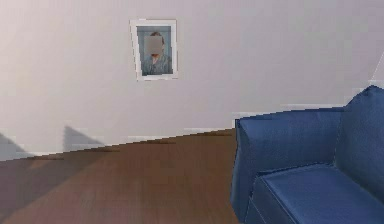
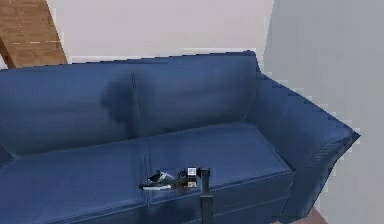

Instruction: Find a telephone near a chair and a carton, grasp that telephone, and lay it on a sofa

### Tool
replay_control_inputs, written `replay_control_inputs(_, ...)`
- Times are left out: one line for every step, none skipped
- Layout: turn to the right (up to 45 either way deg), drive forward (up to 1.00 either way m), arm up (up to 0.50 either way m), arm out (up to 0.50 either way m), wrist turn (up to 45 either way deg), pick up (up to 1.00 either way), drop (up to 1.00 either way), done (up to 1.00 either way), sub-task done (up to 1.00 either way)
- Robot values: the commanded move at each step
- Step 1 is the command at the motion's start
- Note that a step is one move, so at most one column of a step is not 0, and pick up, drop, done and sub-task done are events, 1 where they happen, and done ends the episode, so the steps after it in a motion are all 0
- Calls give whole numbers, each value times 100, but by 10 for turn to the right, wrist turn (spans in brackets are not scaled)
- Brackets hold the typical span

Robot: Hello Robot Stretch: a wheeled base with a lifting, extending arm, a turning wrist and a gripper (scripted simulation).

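A blue sofa (image 2: 130,110) spans the arm side view, and its end with one armrest (image 1: 290,140) appears at the forward view's right. The dark arm bar (image 2: 206,205) rises from the arm side view's bottom edge over the sofa's front. At its end are the white marker squares (image 2: 187,173), with the gripper (image 2: 160,181) just left of them over the seat cushion. A small dark and pale shape (image 2: 150,187) lies at the gripper's far end on the seat. I cannot tell whether the gripper holds anything.
A framed picture (image 1: 155,49) hangs on the pale wall ahead. Brown wooden floor (image 1: 120,185) stretches in front of the sofa's end. A wooden panel (image 2: 30,32) stands behind the sofa at the arm side view's top left, and a grey wall (image 2: 335,70) rises at its right.
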Motion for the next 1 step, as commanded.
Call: replay_control_inputs(0,0,0,0,0,0,0,100,0)
